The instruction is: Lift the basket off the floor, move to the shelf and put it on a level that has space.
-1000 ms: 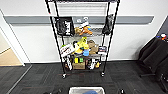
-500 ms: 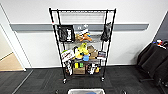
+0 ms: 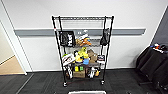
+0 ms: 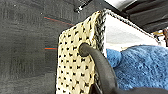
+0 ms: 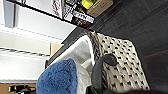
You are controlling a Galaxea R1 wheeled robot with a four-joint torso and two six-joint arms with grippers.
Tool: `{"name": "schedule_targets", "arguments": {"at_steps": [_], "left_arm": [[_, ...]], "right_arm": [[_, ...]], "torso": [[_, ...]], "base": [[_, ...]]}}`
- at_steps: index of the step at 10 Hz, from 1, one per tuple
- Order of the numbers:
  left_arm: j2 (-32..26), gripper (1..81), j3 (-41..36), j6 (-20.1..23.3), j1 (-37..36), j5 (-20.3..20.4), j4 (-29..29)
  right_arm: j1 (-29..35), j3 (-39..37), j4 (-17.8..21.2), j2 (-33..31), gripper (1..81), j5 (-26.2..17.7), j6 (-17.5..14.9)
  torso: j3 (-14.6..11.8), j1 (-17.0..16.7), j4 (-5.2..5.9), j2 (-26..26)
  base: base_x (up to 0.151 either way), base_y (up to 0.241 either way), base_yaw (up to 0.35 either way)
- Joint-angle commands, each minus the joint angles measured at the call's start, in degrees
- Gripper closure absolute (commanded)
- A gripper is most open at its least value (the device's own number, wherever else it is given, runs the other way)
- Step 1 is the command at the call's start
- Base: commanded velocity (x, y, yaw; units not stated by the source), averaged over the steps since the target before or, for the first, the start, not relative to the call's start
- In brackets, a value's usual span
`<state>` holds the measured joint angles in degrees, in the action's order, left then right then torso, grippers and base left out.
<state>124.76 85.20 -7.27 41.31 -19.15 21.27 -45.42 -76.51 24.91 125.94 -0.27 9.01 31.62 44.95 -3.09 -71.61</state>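
While the shelf (image 3: 82,50) stands mid-frame against the white wall, its top level (image 3: 82,18) lies bare and lower tiers are cluttered; the basket (image 4: 77,62) hangs above the dark floor (image 4: 25,37), a blue cloth (image 4: 140,65) inside; both pincers are clamped on the basket.
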Motion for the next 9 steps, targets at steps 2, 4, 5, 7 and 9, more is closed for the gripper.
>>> {"name": "schedule_targets", "arguments": {"at_steps": [2,4,5,7,9], "left_arm": [[-7.9,81.1,-7.4,2.1,-1.5,5.3,-0.9],[-10.8,81.1,-10.8,3.8,1.4,8.1,-0.9],[-11.8,81.1,-11.8,4.4,3.7,10.6,-0.9],[-12.6,81.1,-12.8,5.5,5.4,12.8,-0.9],[-13.9,81.1,-15.0,5.5,5.4,12.8,-1.1]], "right_arm": [[1.2,8.8,0.4,-8.1,81.1,7.0,-0.5],[-1.0,12.0,0.3,-10.1,81.1,7.9,-0.7],[-2.4,13.8,0.1,-11.3,81.1,9.5,-0.8],[-3.9,15.1,-0.9,-12.8,81.1,11.0,-0.7],[-4.5,16.7,-1.7,-13.8,81.1,11.1,-0.7]], "torso": [[0.0,-4.9,0.00,7.5],[0.0,-7.4,0.00,11.4],[0.0,-8.5,0.00,13.1],[-3.3,-11.1,0.00,17.1],[-4.6,-13.2,0.00,20.3]], "base": [[0.000,0.000,0.000],[0.000,0.000,0.000],[0.000,0.000,0.000],[0.000,0.000,0.000],[0.000,0.000,0.000]]}}
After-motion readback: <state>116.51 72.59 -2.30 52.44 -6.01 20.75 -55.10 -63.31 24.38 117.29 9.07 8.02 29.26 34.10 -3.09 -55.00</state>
